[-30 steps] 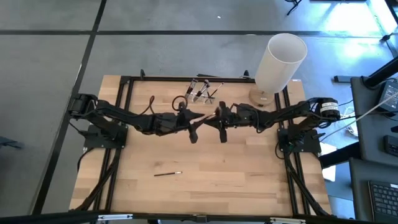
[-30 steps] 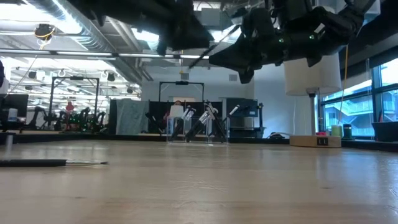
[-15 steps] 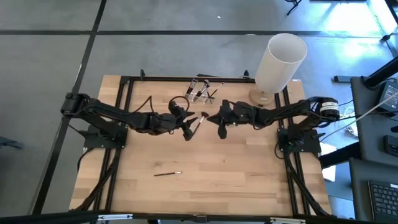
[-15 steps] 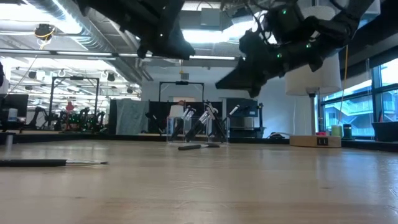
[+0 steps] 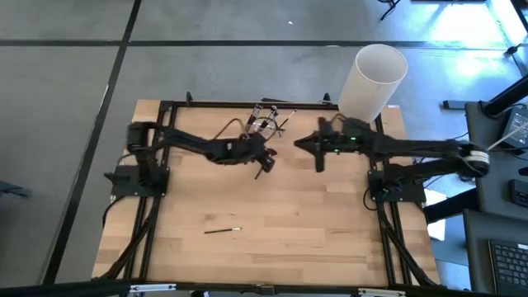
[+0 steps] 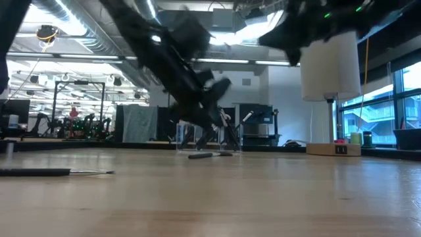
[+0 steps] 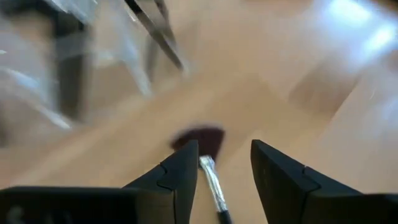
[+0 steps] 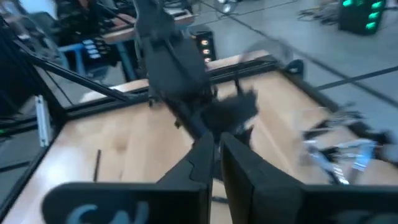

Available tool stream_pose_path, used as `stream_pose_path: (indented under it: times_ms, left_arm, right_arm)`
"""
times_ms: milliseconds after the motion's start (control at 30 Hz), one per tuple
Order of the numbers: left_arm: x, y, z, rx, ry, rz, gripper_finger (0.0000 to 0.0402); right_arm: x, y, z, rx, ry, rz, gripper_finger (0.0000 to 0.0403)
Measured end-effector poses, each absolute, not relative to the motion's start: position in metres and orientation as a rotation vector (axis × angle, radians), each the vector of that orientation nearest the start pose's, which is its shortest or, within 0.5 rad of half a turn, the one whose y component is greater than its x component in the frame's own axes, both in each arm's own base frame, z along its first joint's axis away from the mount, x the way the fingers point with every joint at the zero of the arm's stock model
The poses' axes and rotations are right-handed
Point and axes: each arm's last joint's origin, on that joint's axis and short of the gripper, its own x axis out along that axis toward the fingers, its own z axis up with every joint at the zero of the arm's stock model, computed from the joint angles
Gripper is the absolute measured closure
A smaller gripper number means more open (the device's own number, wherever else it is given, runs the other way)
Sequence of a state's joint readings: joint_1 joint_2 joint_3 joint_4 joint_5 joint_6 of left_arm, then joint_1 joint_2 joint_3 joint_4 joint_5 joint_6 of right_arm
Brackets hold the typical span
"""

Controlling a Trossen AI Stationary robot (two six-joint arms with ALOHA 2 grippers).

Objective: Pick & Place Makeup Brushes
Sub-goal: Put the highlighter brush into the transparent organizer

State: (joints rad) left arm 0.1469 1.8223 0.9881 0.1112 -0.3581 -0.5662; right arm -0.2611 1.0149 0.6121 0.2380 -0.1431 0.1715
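Left fingers (image 7: 277,180) astride makeup brush (image 7: 208,171).

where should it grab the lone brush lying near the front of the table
Probably the middle of the dark handle, coming straight down from above. The lone makeup brush lies flat on the wooden table, roughly parallel to the front edge, with nothing beside it. Closing across the handle's thin width, away from the paler tip end, should hold it best.

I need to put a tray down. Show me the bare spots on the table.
Bare wood runs from the lone brush to the right rail, along the near edge. Crowded at the far edge: holder, left pincer, right pincer and lamp.
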Motion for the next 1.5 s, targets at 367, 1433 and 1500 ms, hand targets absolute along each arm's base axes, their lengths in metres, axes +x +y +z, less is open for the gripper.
stream_pose_path:
  times_ms: [367,1433,1500]
  left_arm:
    - [0.404,0.071,0.142,-0.451,1.029,0.778,0.0256]
    - [0.372,0.072,0.263,-0.363,0.691,0.852,0.0362]
    - [0.367,0.072,0.288,-0.289,0.546,0.934,0.0367]
  right_arm:
    - [0.14,-0.039,0.303,0.077,0.117,-0.301,0.0373]
    - [0.099,-0.029,0.311,0.047,0.058,-0.326,0.0372]
    - [0.097,-0.028,0.312,0.046,0.046,-0.325,0.0372]
